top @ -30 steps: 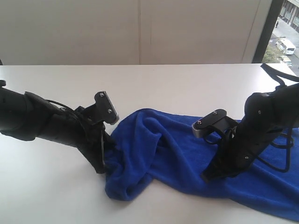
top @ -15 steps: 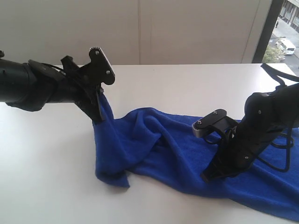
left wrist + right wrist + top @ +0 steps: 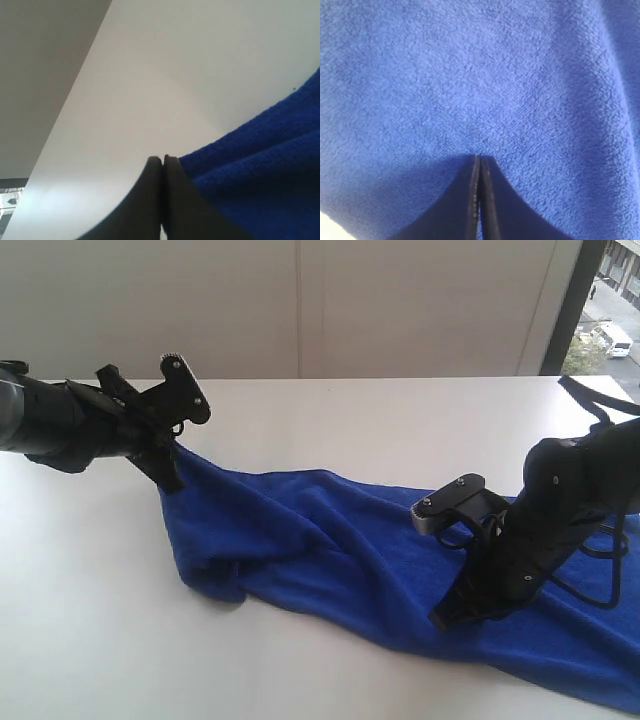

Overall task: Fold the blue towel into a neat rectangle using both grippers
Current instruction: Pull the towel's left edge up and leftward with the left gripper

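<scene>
The blue towel lies stretched across the white table, bunched in a fold at its front left. My left gripper is shut on the towel's far left corner and holds it lifted above the table. In the left wrist view its jaws are pressed together, with blue towel running along one side. My right gripper points down with its tips on the towel's right part. The right wrist view shows that gripper shut, tips resting on flat blue towel. No white tag shows.
The towel runs off past the lower right corner of the exterior view. Black cables trail near the right arm at the table's right edge. A pale wall stands behind the table, with a window at the far right.
My left gripper has risen and swung left and back with the towel corner, pulling the bunched cloth out into a long, flatter spread. The right arm has stayed put.
</scene>
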